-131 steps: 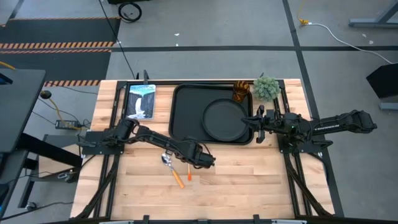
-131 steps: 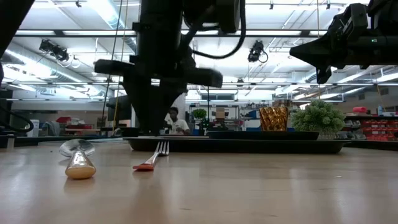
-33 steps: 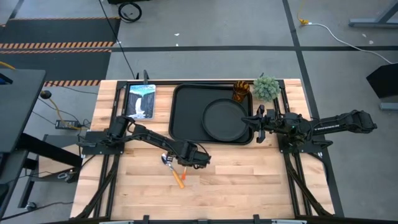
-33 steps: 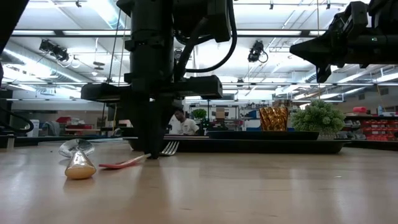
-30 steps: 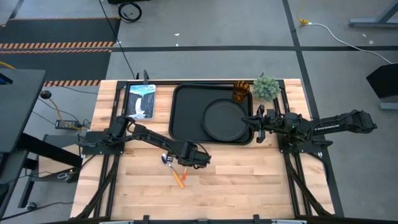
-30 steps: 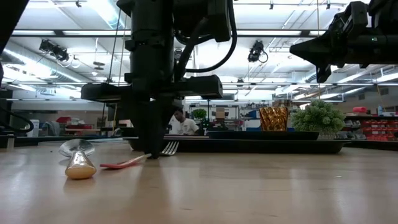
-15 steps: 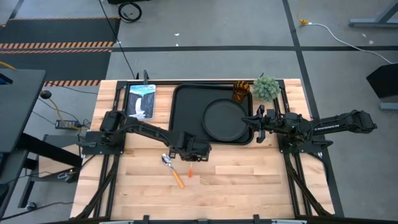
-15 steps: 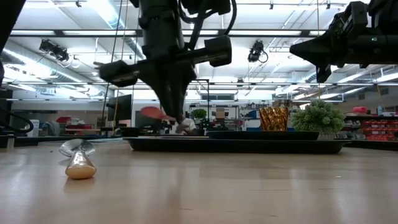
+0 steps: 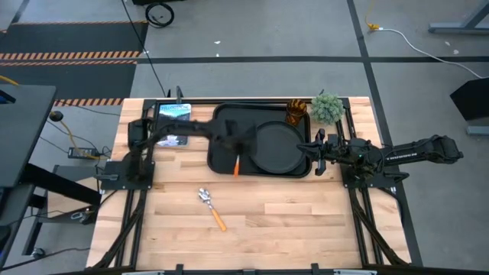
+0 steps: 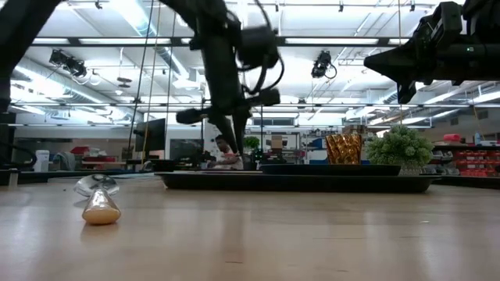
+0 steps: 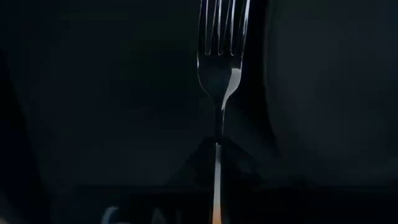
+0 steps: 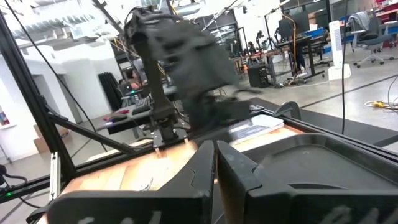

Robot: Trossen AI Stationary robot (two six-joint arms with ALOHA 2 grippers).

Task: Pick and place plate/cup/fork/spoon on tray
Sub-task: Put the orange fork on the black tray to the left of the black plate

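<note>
High view: left gripper (image 9: 231, 145) over the tray (image 9: 220, 122), left of the plate (image 9: 276, 147), clenched on the fork (image 9: 237, 165), whose orange handle sticks out toward the near rim. Spoon (image 9: 212, 208) on the table, well nearer. Cup (image 9: 296, 113) at tray's far right corner, beside a potted plant (image 9: 327, 107). Right gripper (image 9: 315, 147) waits at plate's right edge.

Low view: spoon (image 10: 100, 204) lies near left; cup (image 10: 344, 148) & plant (image 10: 400, 146) far right, behind the tray (image 10: 297, 182).

Left wrist view: fork (image 11: 220, 56) held, tines pointing away over dark tray.

Right wrist view: right fingers (image 12: 242, 174) pressed together, holding nothing.
</note>
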